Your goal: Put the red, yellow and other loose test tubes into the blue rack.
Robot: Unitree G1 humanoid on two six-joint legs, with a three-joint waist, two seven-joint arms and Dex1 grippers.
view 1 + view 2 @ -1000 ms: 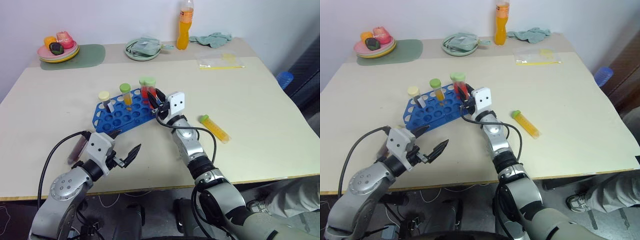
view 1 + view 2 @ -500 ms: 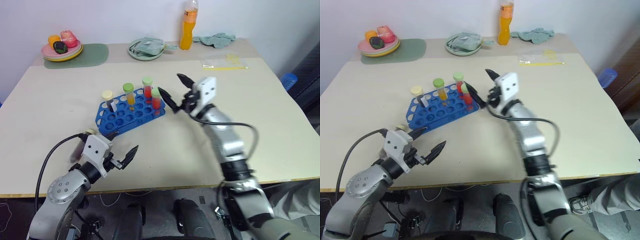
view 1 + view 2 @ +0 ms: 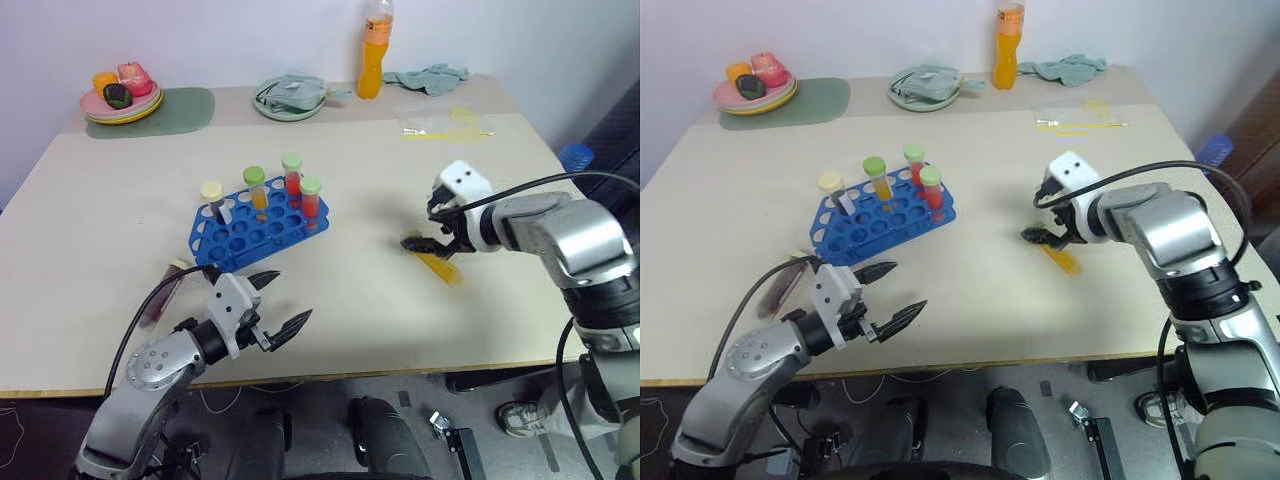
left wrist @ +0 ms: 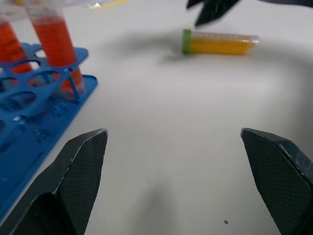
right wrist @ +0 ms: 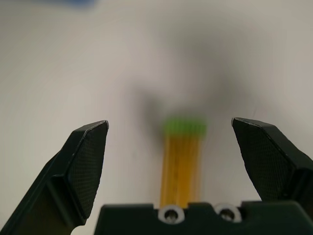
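Left of the blue rack [image 3: 258, 222], at its near corner, a dark reddish tube [image 3: 160, 294] lies loose on the desk [image 3: 100, 200], partly covered by the left arm's cable, so its cap and full length are hard to make out. Just in front of the rack the left gripper [image 3: 281, 305] hangs low over the desk with its jaws wide and nothing between them. Four capped tubes stand upright in the rack: a cream-capped one [image 3: 213, 199], a green-capped yellow one [image 3: 255, 189] and two green-capped red ones [image 3: 292, 174]. Well to the right of the rack lies the yellow tube [image 4: 220, 42], flat on the desk, green cap toward the rack and its long axis running away from it toward the near right. The right gripper [image 3: 432, 236] hovers directly over the cap end, jaws wide and empty, one on each side of the tube, as the right wrist view shows [image 5: 182, 161]. That straddle across the long axis is, I judge, what the pickup depends on, and the right arm is far the nearer. The tube's far end is blurred and partly hidden beneath the gripper.
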